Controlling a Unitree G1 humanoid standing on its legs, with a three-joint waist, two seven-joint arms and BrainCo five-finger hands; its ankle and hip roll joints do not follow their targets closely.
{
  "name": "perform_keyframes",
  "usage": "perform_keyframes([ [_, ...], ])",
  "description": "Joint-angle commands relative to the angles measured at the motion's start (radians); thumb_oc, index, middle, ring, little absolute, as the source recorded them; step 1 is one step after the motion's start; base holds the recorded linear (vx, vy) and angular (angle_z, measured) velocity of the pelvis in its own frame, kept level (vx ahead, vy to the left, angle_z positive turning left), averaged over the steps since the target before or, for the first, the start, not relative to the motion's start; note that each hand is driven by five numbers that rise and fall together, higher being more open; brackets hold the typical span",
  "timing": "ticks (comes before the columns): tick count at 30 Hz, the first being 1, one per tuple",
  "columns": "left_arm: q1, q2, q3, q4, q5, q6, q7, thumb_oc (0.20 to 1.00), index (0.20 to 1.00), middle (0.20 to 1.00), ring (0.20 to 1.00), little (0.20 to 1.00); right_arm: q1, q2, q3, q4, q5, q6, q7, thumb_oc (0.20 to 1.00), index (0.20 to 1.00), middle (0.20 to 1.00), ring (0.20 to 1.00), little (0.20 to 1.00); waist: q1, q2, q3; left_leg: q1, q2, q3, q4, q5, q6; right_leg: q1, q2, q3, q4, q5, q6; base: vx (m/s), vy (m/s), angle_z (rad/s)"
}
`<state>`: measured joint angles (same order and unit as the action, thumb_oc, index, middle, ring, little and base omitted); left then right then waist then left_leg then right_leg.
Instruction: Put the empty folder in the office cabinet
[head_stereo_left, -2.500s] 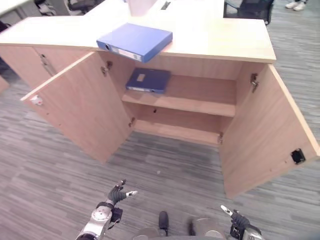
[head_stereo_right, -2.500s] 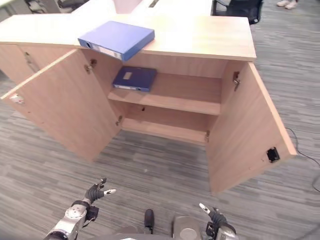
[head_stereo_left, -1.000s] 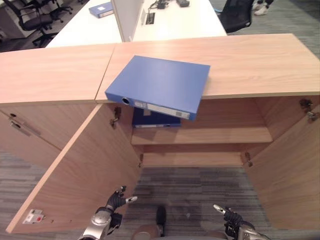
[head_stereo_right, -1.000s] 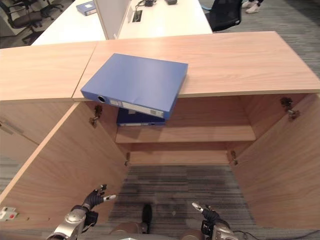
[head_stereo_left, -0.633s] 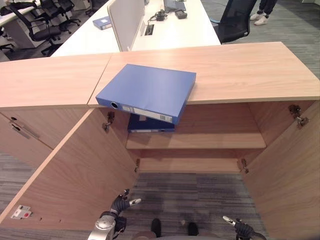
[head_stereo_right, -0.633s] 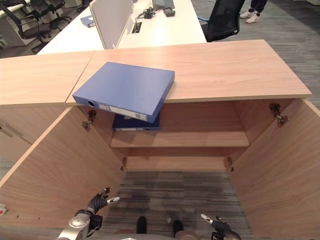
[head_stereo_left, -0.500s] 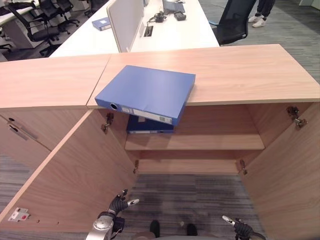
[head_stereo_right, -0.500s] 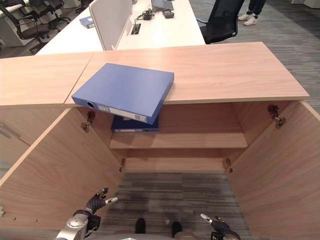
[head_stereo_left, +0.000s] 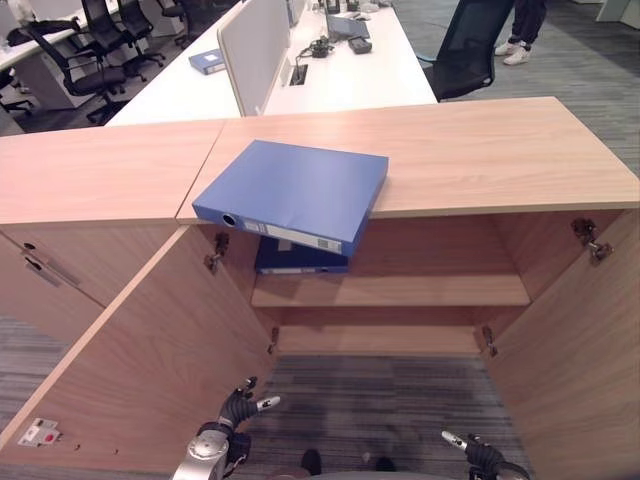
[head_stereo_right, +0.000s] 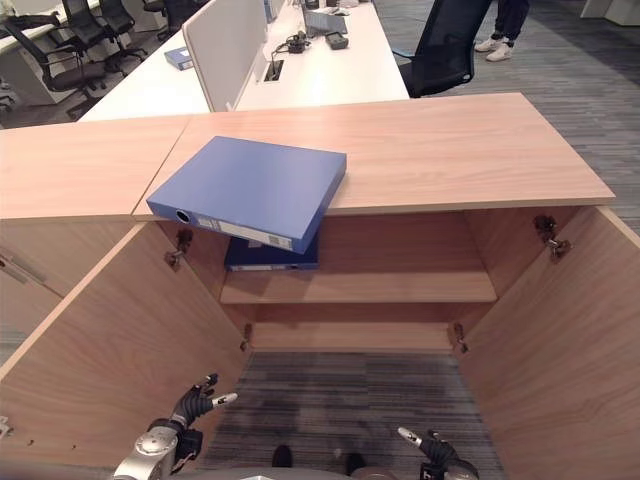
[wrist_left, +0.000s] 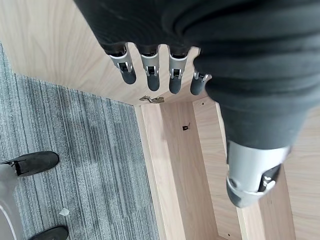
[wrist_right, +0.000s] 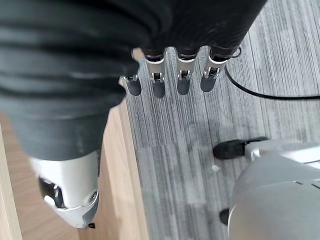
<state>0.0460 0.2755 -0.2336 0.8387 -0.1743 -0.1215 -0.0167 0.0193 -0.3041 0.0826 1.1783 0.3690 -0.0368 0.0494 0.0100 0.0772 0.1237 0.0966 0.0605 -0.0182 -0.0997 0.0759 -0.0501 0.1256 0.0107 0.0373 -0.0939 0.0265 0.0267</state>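
The folder (head_stereo_left: 293, 193) lies flat on the cabinet (head_stereo_left: 520, 160) top, its spine corner overhanging the front edge above the open doors, with a second folder (head_stereo_left: 300, 260) on the upper shelf (head_stereo_left: 430, 291) below. The left robot hand (head_stereo_left: 236, 410) and right robot hand (head_stereo_left: 470, 453) hang well above the floor, fingers straight and relaxed, holding nothing. To grasp well, I'd raise both to the overhanging edge, clamp there, and slide it onto the shelf's free side.

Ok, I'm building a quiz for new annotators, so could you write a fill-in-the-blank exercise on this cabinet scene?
1. The large blue folder lies on the ____ of the light wooden cabinet, overhanging its front edge.
2. A darker blue folder lies on the cabinet's upper ____.
3. Both cabinet doors stand ____.
4. The left hand and right hand hold ____.

Missing words: top; shelf; open; nothing
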Motion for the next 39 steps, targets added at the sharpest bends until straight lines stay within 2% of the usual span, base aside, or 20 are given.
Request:
perform_keyframes([
  [1,-0.056,0.014,-0.003,-0.031,0.030,-0.031,0.009,1.000,1.000,1.000,1.000,1.000,-0.026,-0.002,0.012,-0.003,-0.017,-0.020,0.009,1.000,1.000,1.000,1.000,1.000,0.017,-0.042,-0.003,0.021,0.002,-0.017,0.012,-0.070,-0.023,0.036,-0.093,-0.035,0.023,-0.072,0.086,0.03,0.002,0.04],
  [6,-0.044,0.099,0.023,-0.280,0.165,-0.032,0.066,1.000,1.000,1.000,1.000,1.000,-0.018,0.011,-0.003,-0.025,-0.006,-0.026,0.003,1.000,1.000,1.000,1.000,1.000,0.020,-0.043,-0.006,0.028,-0.003,-0.028,0.012,-0.074,-0.022,0.049,-0.096,-0.036,0.028,-0.081,0.084,0.01,0.004,0.11],
  [7,-0.027,0.151,0.066,-0.414,0.273,-0.046,0.129,1.000,1.000,1.000,1.000,1.000,-0.010,0.027,-0.013,-0.034,-0.005,-0.033,-0.008,1.000,1.000,1.000,1.000,1.000,0.031,-0.050,-0.009,0.030,-0.003,-0.034,0.012,-0.078,-0.023,0.054,-0.096,-0.043,0.032,-0.084,0.085,0.01,-0.021,0.11],
  [9,-0.013,0.204,0.110,-0.530,0.393,-0.064,0.200,1.000,1.000,1.000,1.000,1.000,-0.003,0.042,-0.020,-0.036,-0.004,-0.045,-0.019,1.000,1.000,1.000,1.000,1.000,0.039,-0.057,-0.013,0.033,-0.002,-0.038,0.012,-0.083,-0.025,0.059,-0.098,-0.048,0.033,-0.088,0.086,0.02,-0.025,0.09],
  [11,-0.009,0.205,0.112,-0.534,0.394,-0.063,0.199,1.000,1.000,1.000,1.000,1.000,-0.003,0.043,-0.019,-0.036,-0.004,-0.045,-0.020,1.000,1.000,1.000,1.000,1.000,0.038,-0.059,-0.013,0.034,-0.002,-0.038,0.012,-0.083,-0.025,0.060,-0.098,-0.048,0.033,-0.089,0.086,0.01,-0.013,0.07],
  [12,-0.009,0.227,0.148,-0.604,0.490,-0.074,0.290,1.000,1.000,1.000,1.000,1.000,0.007,0.053,-0.012,-0.033,-0.006,-0.058,-0.033,1.000,1.000,1.000,1.000,1.000,0.042,-0.066,-0.018,0.035,0.000,-0.037,0.012,-0.086,-0.028,0.061,-0.099,-0.049,0.032,-0.090,0.086,0.01,-0.018,0.08],
  [14,-0.025,0.256,0.175,-0.689,0.594,-0.080,0.381,1.000,1.000,1.000,1.000,1.000,0.009,0.056,0.007,-0.020,-0.009,-0.064,-0.039,1.000,1.000,1.000,1.000,1.000,0.042,-0.071,-0.021,0.037,0.003,-0.034,0.012,-0.085,-0.031,0.059,-0.099,-0.046,0.031,-0.084,0.087,0.00,-0.015,0.02],
  [17,-0.073,0.317,0.188,-0.786,0.723,-0.076,0.444,1.000,1.000,1.000,1.000,1.000,0.013,0.066,0.025,-0.005,-0.001,-0.067,-0.040,1.000,1.000,1.000,1.000,1.000,0.039,-0.073,-0.026,0.044,0.005,-0.029,0.012,-0.096,-0.034,0.065,-0.099,-0.043,0.026,-0.088,0.089,0.01,-0.006,0.00],
  [22,-0.147,0.376,0.173,-0.860,0.810,-0.071,0.475,1.000,1.000,1.000,1.000,1.000,0.009,0.070,0.051,-0.003,0.002,-0.071,-0.037,1.000,1.000,1.000,1.000,1.000,0.032,-0.071,-0.030,0.046,0.008,-0.025,0.012,-0.098,-0.037,0.064,-0.098,-0.038,0.022,-0.086,0.091,0.01,-0.009,-0.04],
  [24,-0.211,0.414,0.141,-0.895,0.876,-0.071,0.483,1.000,1.000,1.000,1.000,1.000,0.011,0.068,0.071,-0.010,-0.006,-0.074,-0.031,1.000,1.000,1.000,1.000,1.000,0.022,-0.066,-0.032,0.049,0.009,-0.019,0.012,-0.100,-0.037,0.062,-0.097,-0.033,0.020,-0.082,0.093,0.01,-0.012,-0.08],
  [30,-0.327,0.471,0.061,-0.889,0.933,-0.064,0.475,1.000,1.000,1.000,1.000,1.000,0.006,0.062,0.081,-0.015,-0.009,-0.076,-0.028,1.000,1.000,1.000,1.000,1.000,0.007,-0.055,-0.031,0.049,0.013,-0.009,0.012,-0.094,-0.041,0.057,-0.096,-0.024,0.021,-0.074,0.096,0.00,-0.007,-0.05],
  [33,-0.392,0.482,0.014,-0.863,0.948,-0.055,0.469,1.000,1.000,1.000,1.000,1.000,0.002,0.056,0.089,-0.016,-0.017,-0.073,-0.026,1.000,1.000,1.000,1.000,1.000,-0.006,-0.048,-0.031,0.052,0.015,-0.002,0.012,-0.094,-0.042,0.055,-0.095,-0.019,0.022,-0.075,0.098,0.01,-0.011,-0.04],
  [35,-0.459,0.462,-0.048,-0.803,0.936,-0.049,0.459,1.000,1.000,1.000,1.000,1.000,-0.003,0.048,0.088,-0.005,-0.022,-0.070,-0.033,1.000,1.000,1.000,1.000,1.000,-0.021,-0.043,-0.033,0.054,0.016,0.003,0.012,-0.095,-0.042,0.052,-0.093,-0.014,0.026,-0.077,0.098,0.01,-0.004,-0.08],
  [39,-0.499,0.450,-0.096,-0.744,0.912,-0.052,0.443,1.000,1.000,1.000,1.000,1.000,0.000,0.045,0.078,0.002,-0.014,-0.066,-0.034,1.000,1.000,1.000,1.000,1.000,-0.036,-0.036,-0.034,0.062,0.017,0.010,0.012,-0.102,-0.043,0.057,-0.094,-0.010,0.025,-0.082,0.099,0.01,0.002,-0.10],
])
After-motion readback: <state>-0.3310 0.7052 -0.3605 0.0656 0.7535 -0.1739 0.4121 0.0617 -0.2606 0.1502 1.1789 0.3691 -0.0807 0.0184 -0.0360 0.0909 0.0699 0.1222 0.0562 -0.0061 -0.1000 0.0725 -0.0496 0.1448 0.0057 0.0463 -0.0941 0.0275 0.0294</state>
